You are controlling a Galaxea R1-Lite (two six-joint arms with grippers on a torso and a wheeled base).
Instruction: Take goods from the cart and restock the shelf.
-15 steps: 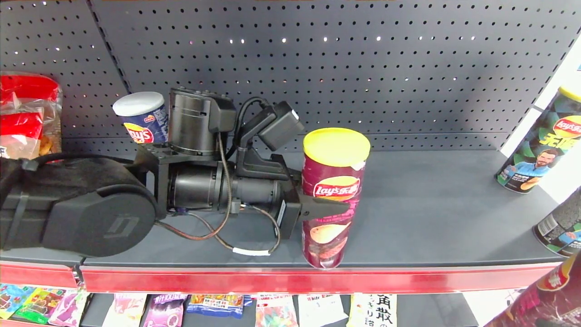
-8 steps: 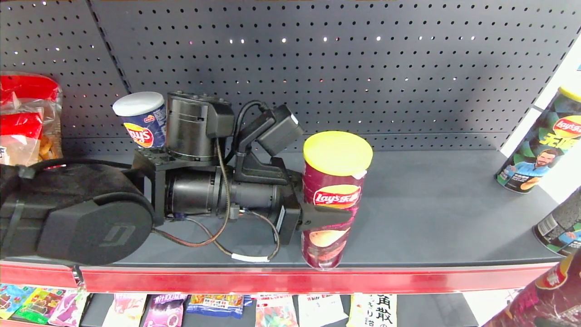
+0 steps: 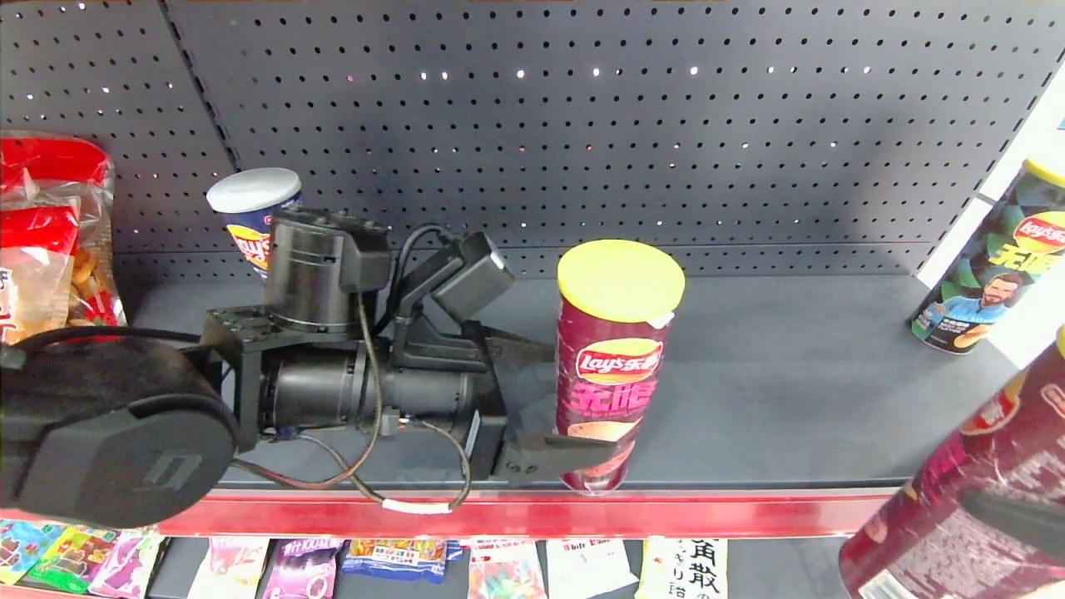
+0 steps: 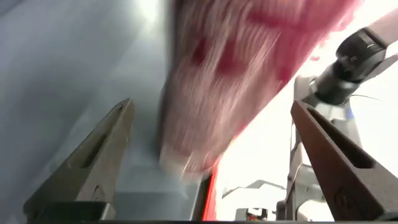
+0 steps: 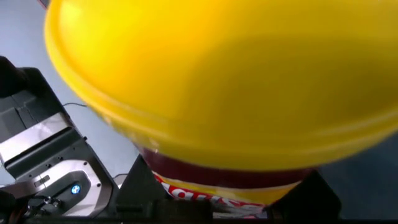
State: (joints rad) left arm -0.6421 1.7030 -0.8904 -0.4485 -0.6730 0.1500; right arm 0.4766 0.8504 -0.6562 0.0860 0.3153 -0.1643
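Now spread wide: left gripper (image 3: 562, 401), lying level over the shelf (image 3: 790, 391), one finger in front of the maroon can (image 3: 614, 374) and one behind it, with gaps on both sides of the can in the left wrist view. Can released, upright, yellow lid up, base at the very front edge, just behind the red lip (image 3: 707, 512).

To its right, a long stretch of grey shelf surface, then a green can (image 3: 990, 258) at the far right end, well apart. Behind, more shelf depth back to the pegboard (image 3: 582, 125).

To its left, the arm across the front half of the shelf; behind the arm, a blue can (image 3: 250, 204) with a white lid; at the far left end, red snack bags (image 3: 46, 225).

Low at the right, in front of and below the lip: second maroon can (image 3: 957, 499), tilted, off any surface, clenched in the right gripper (image 5: 227, 194), dark fingers on either side below its yellow lid.

Under the lip, a row of packets (image 3: 499, 570) on the shelf below.
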